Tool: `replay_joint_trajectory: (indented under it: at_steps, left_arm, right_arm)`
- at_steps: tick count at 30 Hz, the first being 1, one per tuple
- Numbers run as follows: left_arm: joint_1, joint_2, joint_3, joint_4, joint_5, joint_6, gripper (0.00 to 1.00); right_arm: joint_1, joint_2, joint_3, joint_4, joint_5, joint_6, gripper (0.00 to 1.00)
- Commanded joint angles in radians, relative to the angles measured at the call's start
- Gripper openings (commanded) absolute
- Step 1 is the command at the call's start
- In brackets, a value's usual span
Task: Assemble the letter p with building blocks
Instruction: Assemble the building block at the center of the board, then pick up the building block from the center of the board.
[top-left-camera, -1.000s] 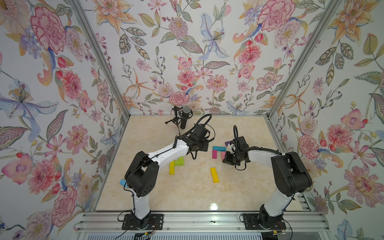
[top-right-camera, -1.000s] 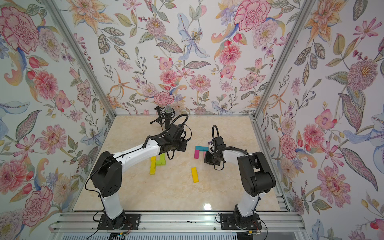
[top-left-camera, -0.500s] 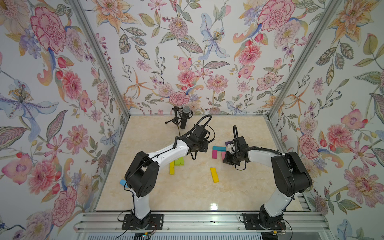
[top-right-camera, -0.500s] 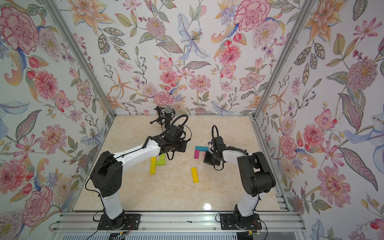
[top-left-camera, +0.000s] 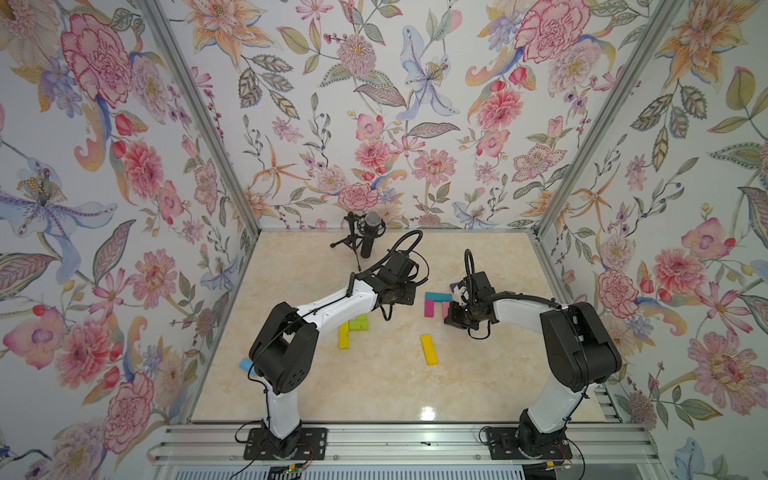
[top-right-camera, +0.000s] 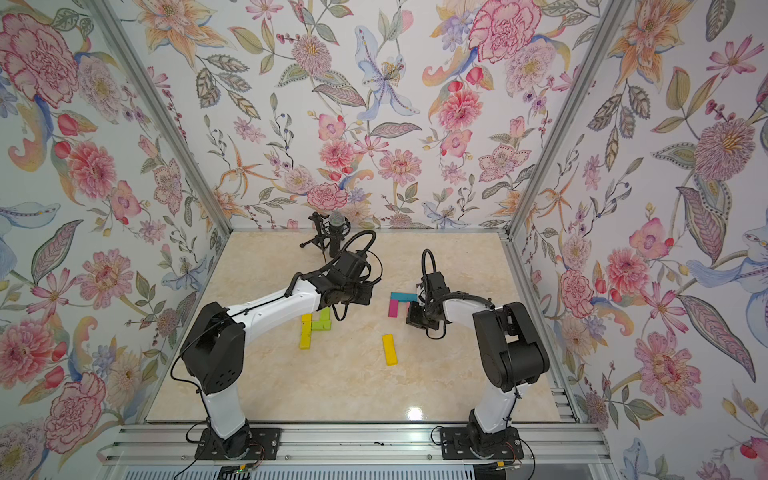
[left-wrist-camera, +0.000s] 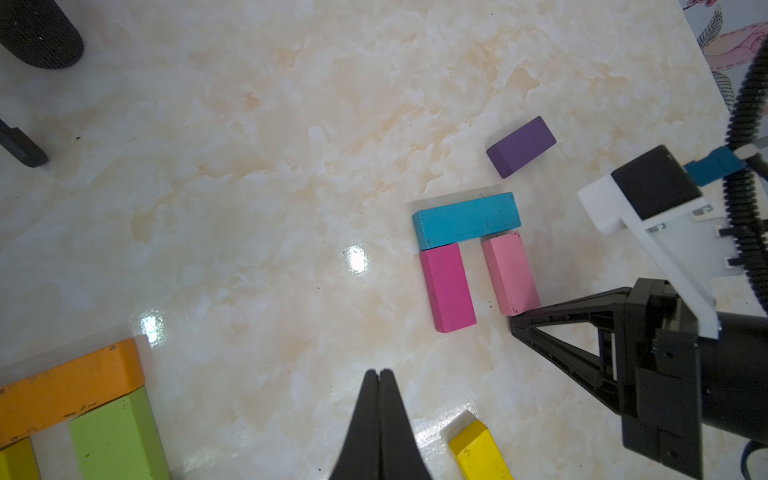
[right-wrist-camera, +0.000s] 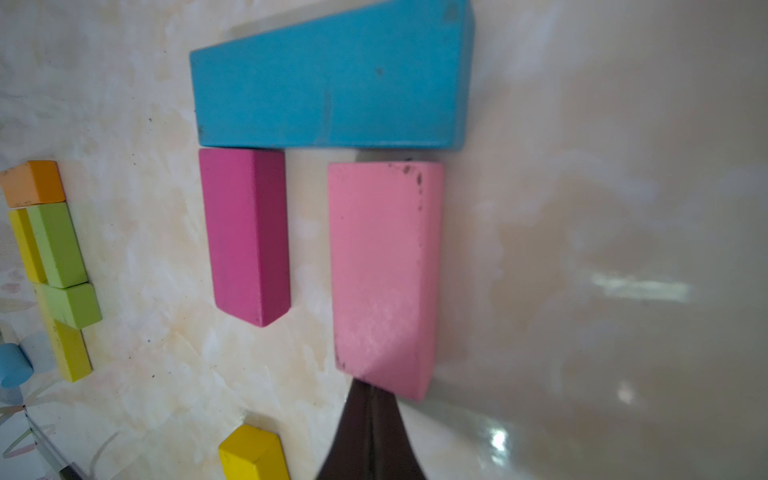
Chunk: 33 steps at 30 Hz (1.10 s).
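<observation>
Blocks are flat, plain-painted rectangular bricks lying on the marble-pattern counter (top-left-camera: 374, 395). Main group sits in front of the right arm:
- teal block (left-wrist-camera: 466, 220): long, with its long axis across the counter, left to right.
- magenta block (left-wrist-camera: 447, 286): short, butted against the teal block's left end, long axis pointing back toward the robot bases.
- pink block (right-wrist-camera: 384, 274): short, scuffed with dark specks, parallel to the magenta block with a gap between them. It sits under the teal block's right end and we cannot tell if they touch.
- purple block (left-wrist-camera: 521, 145): short, lying skewed on the far side of the teal block and apart from it.

A lone yellow block (top-left-camera: 429, 350) lies between the arms, nearer the bases, long axis roughly front to back.

On the left, partly under the left arm, are an orange block (left-wrist-camera: 70, 382), lime green blocks (right-wrist-camera: 56, 243) and a long yellow block (top-right-camera: 306, 334), packed together.

We see the left jaws fully closed and empty, above bare counter. The right jaws are also closed and grip nothing, with their tip against the pink block's near end.
</observation>
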Motion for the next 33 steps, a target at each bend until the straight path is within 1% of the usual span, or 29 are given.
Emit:
replay_joint_trajectory:
  at_steps: [1,3,5,6,7,9,11,12,13,15,17,20,24,25,26,27,28,29,30,31,32,33]
  left_arm:
    - [0.016,-0.022,-0.011,0.002,0.005,0.01,0.0]
    - [0.016,-0.026,-0.014,0.002,0.0,0.009,0.0]
    - [0.018,-0.033,-0.021,0.011,-0.003,0.005,0.0]
    - [0.017,-0.036,-0.024,0.018,-0.002,0.002,0.0]
    - [0.019,-0.038,-0.025,0.023,-0.001,0.002,0.0]
    - [0.018,-0.033,-0.021,0.026,0.005,0.002,0.0]
    - [0.018,-0.02,-0.015,0.036,0.026,0.004,0.01]
    - [0.018,-0.014,-0.01,0.043,0.04,0.005,0.02]
    - [0.018,-0.007,-0.004,0.052,0.057,0.005,0.07]
    - [0.018,0.01,0.022,0.056,0.075,0.007,0.12]
    - [0.019,0.027,0.068,0.036,0.07,0.022,0.19]
    - [0.02,0.032,0.117,0.005,0.05,0.041,0.2]
    - [0.029,0.012,0.093,0.016,0.044,0.035,0.2]
    - [0.03,0.004,0.076,0.026,0.047,0.029,0.2]
    - [0.033,0.0,0.063,0.036,0.052,0.022,0.19]
    - [0.035,-0.003,0.053,0.043,0.058,0.019,0.19]
    - [0.035,-0.007,0.042,0.049,0.063,0.016,0.18]
    - [0.037,-0.01,0.036,0.052,0.064,0.015,0.18]
    - [0.037,-0.013,0.032,0.055,0.065,0.014,0.17]
    - [0.038,-0.016,0.028,0.058,0.064,0.014,0.17]
    - [0.04,-0.018,0.022,0.061,0.062,0.013,0.17]
    - [0.041,-0.022,0.017,0.067,0.063,0.011,0.17]
  right_arm:
    - [0.004,-0.061,-0.03,-0.041,0.025,0.017,0.0]
    - [0.006,-0.141,-0.032,-0.042,0.023,0.02,0.0]
    - [-0.002,-0.244,-0.026,-0.05,0.057,0.018,0.05]
    - [-0.01,-0.287,-0.021,-0.059,0.076,0.013,0.06]
    - [-0.027,-0.33,-0.007,-0.073,0.09,0.003,0.1]
    - [-0.067,-0.375,0.022,-0.1,0.11,-0.017,0.4]
    - [-0.12,-0.362,0.059,-0.133,0.111,-0.049,0.57]
    - [-0.141,-0.335,0.087,-0.159,0.104,-0.071,0.73]
    - [-0.159,-0.295,0.123,-0.19,0.101,-0.099,1.0]
    - [-0.178,-0.214,0.178,-0.224,0.106,-0.135,1.0]
    - [-0.192,-0.146,0.223,-0.228,0.107,-0.146,1.0]
    - [-0.196,-0.085,0.286,-0.218,0.124,-0.142,1.0]
    - [-0.192,-0.04,0.355,-0.167,0.142,-0.114,1.0]
    - [-0.185,-0.036,0.358,-0.142,0.185,-0.079,1.0]
    - [-0.173,-0.032,0.362,-0.131,0.278,-0.024,1.0]
    - [-0.169,-0.022,0.375,-0.128,0.283,-0.014,1.0]
    - [-0.175,-0.005,0.389,-0.127,0.236,-0.011,1.0]
    - [-0.179,0.007,0.397,-0.127,0.245,0.034,1.0]
    - [-0.187,0.013,0.396,-0.106,0.19,0.062,1.0]
    - [-0.201,0.019,0.38,-0.049,0.093,0.109,1.0]
    - [-0.218,0.019,0.351,0.012,0.02,0.185,1.0]
    - [-0.233,0.018,0.31,0.092,-0.02,0.256,1.0]
